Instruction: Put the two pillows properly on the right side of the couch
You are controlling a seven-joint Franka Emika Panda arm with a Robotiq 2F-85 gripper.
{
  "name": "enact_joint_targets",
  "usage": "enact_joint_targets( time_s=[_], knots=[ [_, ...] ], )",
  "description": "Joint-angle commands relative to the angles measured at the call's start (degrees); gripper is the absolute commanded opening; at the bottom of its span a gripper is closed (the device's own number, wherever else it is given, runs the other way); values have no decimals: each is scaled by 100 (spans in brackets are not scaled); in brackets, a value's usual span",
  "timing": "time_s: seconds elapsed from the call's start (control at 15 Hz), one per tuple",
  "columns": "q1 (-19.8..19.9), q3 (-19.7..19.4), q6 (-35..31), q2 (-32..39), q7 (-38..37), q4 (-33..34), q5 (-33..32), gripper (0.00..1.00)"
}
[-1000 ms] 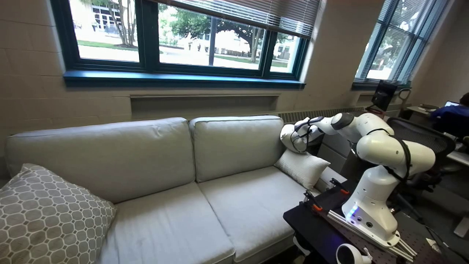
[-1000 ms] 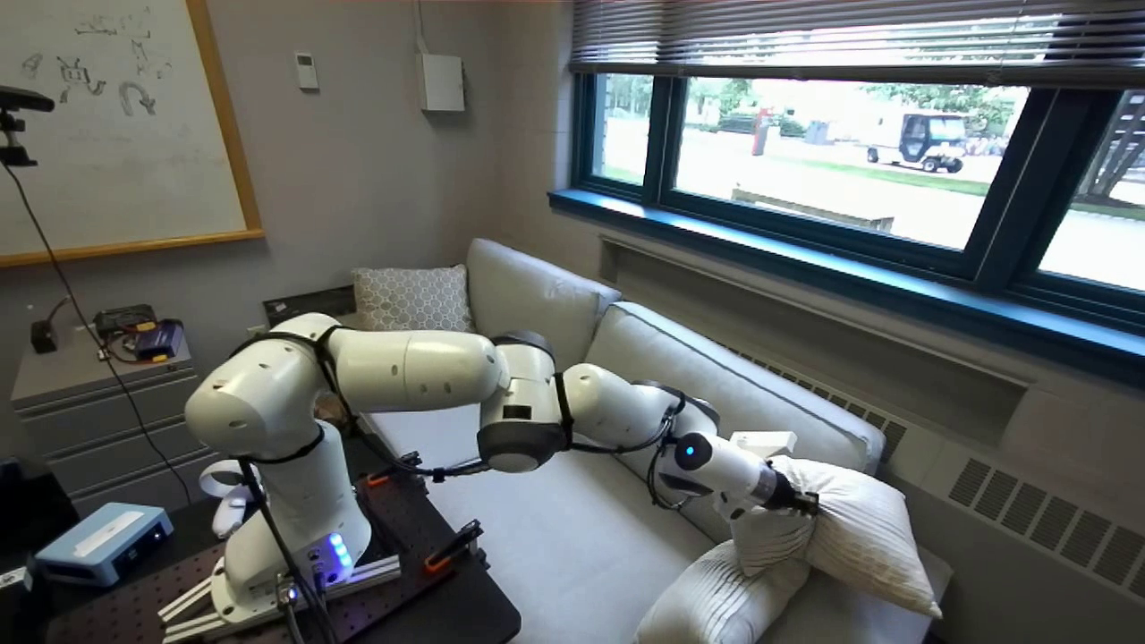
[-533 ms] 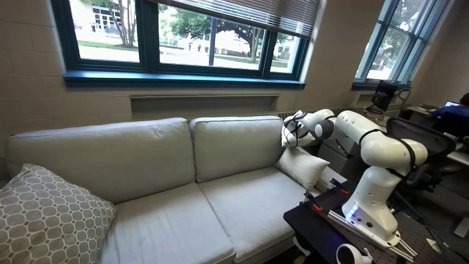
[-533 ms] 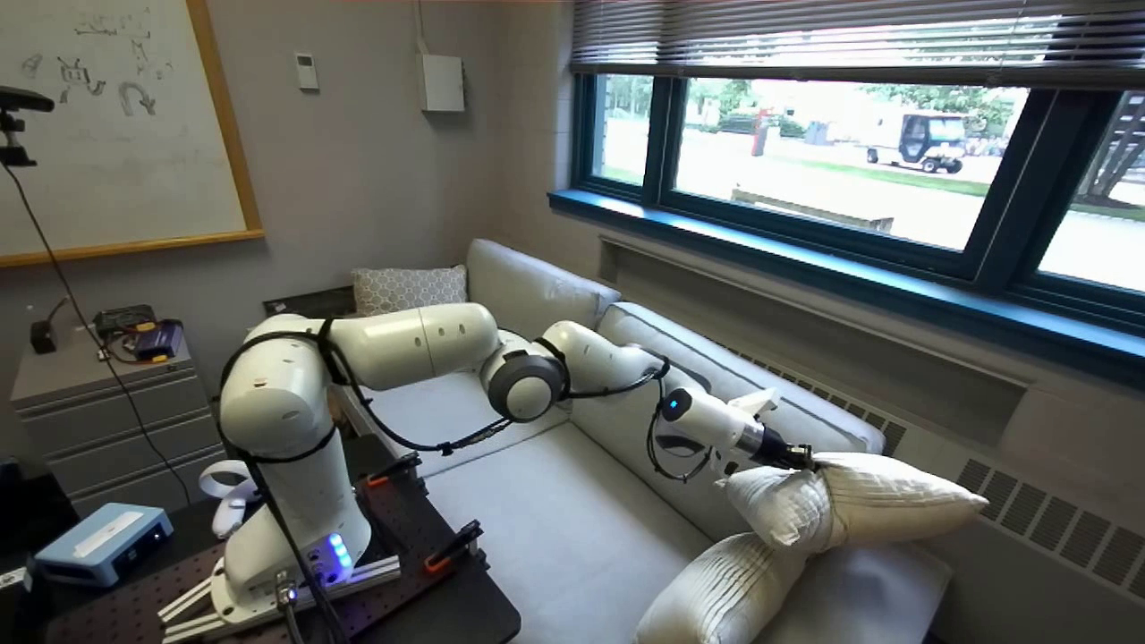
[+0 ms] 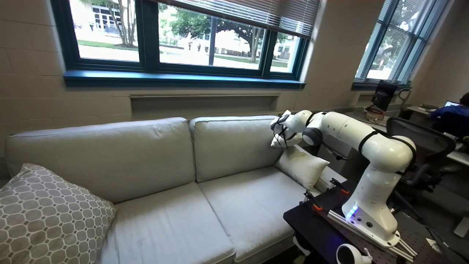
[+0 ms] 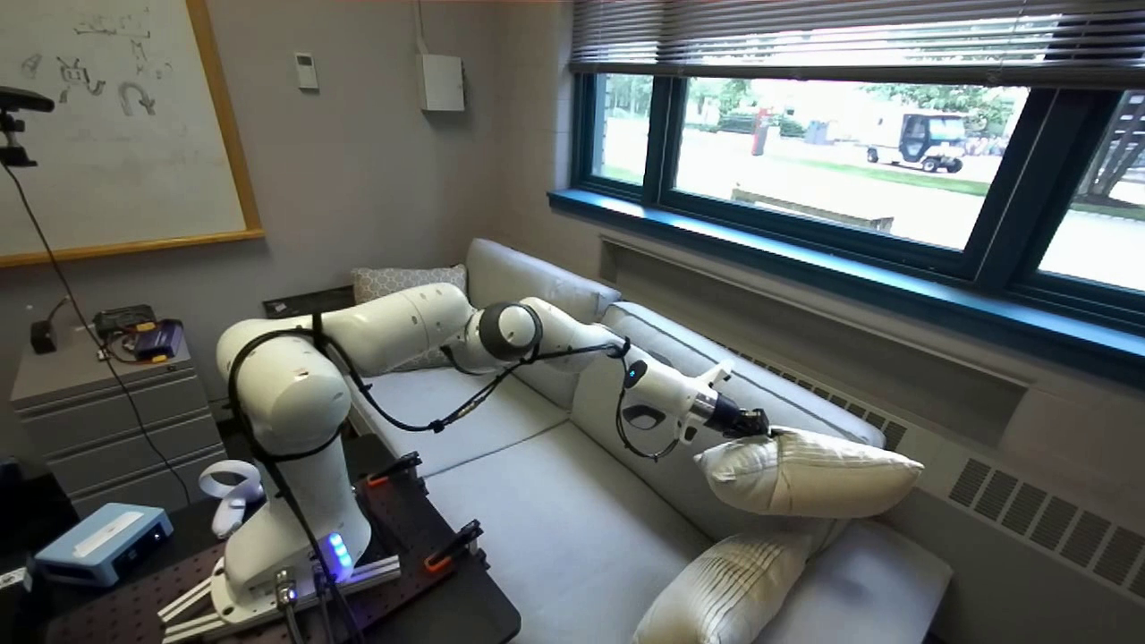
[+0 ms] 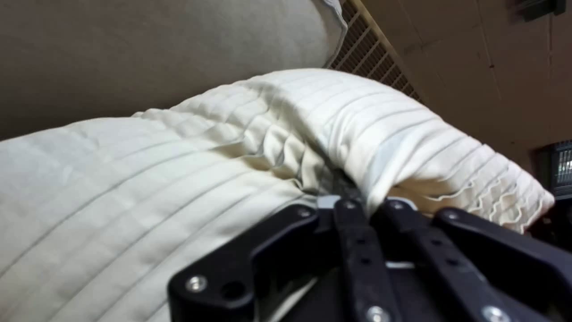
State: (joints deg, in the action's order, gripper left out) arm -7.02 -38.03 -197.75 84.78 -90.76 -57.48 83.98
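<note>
Off the couch, up near its back cushion, hangs one off-white pleated pillow. My gripper is shut on its pinched upper edge. The wrist view shows the pillow's fabric bunched between the dark fingers, and the fingertips are buried in the folds. The second off-white pillow leans, tilted, against the couch arm at the right end of the seat, below the held one; in an exterior view this lower pillow shows a gap beneath the held one. The wrist mostly hides the held pillow in an exterior view.
A larger grey patterned pillow sits at the couch's far end. The arm's black table, with orange-tipped clamps, stands close to the seat. A radiator grille runs behind the couch.
My gripper has lifted the held pillow off the lower one and swung it toward the couch's back cushion, away from the arm end. The lower pillow stays in place.
</note>
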Motion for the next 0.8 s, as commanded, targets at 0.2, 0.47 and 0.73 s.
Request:
enact_joint_targets(
  time_s=[0.2,0.47,0.73],
  knots=[
    [-2311,-1307,-74,11,-359,-1705,1156,2],
    [-3591,-1262,-37,-68,30,-2655,1768,2],
    [-4939,-1043,589,-218,-135,-3804,1754,2]
  ],
)
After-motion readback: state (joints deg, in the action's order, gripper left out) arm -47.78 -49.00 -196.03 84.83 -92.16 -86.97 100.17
